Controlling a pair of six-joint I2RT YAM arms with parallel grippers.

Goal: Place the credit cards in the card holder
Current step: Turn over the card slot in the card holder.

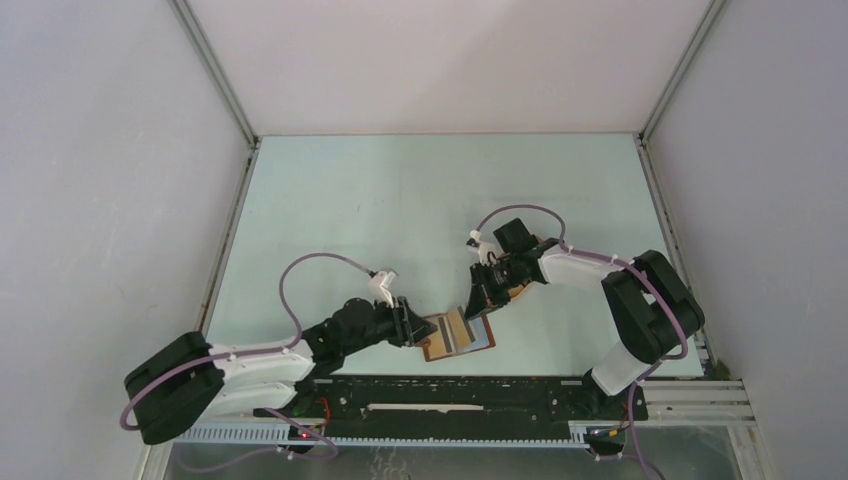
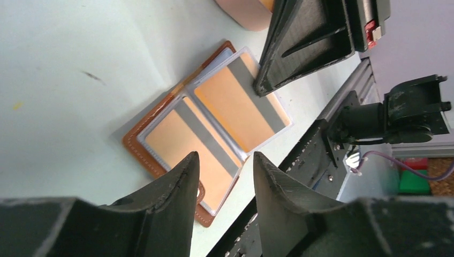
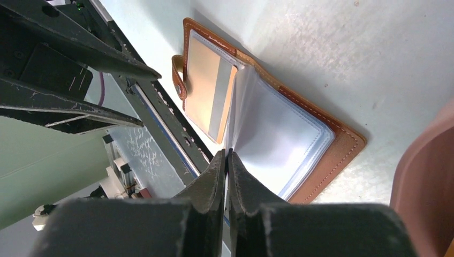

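The card holder (image 1: 458, 335), brown leather, lies open near the table's front edge. Two orange credit cards with grey stripes (image 2: 187, 144) (image 2: 235, 107) sit in its clear sleeves. My right gripper (image 3: 227, 154) is shut on the edge of one clear sleeve page, which stands up from the card holder (image 3: 332, 155). An orange card (image 3: 206, 91) lies in the sleeve to its left. My left gripper (image 2: 225, 160) hangs open just above the holder's snap-tab edge (image 2: 136, 147), with nothing between its fingers. In the top view the left gripper (image 1: 412, 325) is left of the holder and the right gripper (image 1: 478, 305) is above it.
A pink tray (image 2: 246, 13) stands just behind the holder, under the right arm (image 1: 520, 290). The black rail with cables (image 1: 450, 395) runs along the table's front edge, close to the holder. White walls enclose the table.
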